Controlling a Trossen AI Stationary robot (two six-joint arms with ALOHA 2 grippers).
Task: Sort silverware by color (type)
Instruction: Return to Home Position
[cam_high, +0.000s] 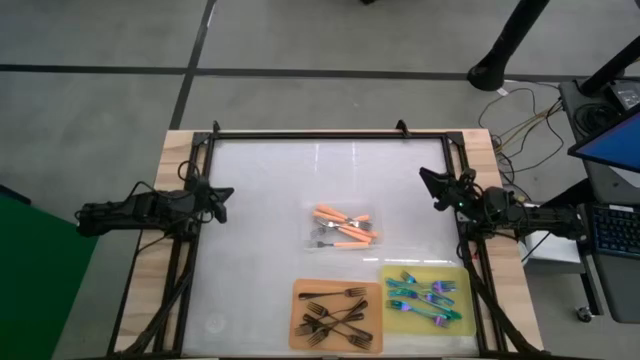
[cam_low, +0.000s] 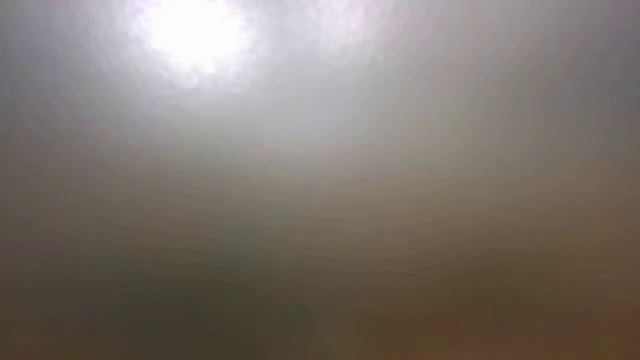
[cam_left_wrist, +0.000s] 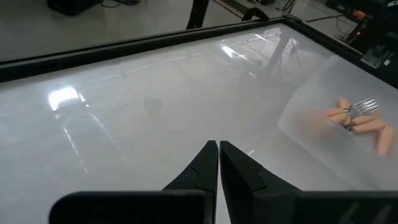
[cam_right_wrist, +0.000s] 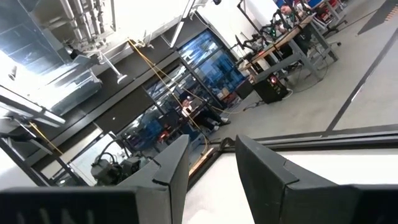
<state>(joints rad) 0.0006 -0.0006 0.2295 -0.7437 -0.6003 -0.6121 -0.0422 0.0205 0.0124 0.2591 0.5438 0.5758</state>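
The forks lie in three groups in the high view. Orange-handled forks (cam_high: 342, 227) rest on a clear square mat at mid-table and show again in the left wrist view (cam_left_wrist: 357, 118). Black forks (cam_high: 335, 315) lie on an orange mat. Iridescent forks (cam_high: 424, 297) lie on a yellow mat. My left gripper (cam_high: 222, 200) (cam_left_wrist: 219, 147) sits at the table's left side, shut, holding nothing. My right gripper (cam_high: 430, 182) (cam_right_wrist: 211, 152) sits at the right side, tipped upward, open and empty. The low view shows only a blur.
A black frame (cam_high: 320, 135) borders the white table top. The orange mat (cam_high: 300, 290) and yellow mat (cam_high: 390, 320) sit along the near edge. The far half of the table (cam_high: 320, 175) holds no objects. Cables and a monitor lie beyond the right edge.
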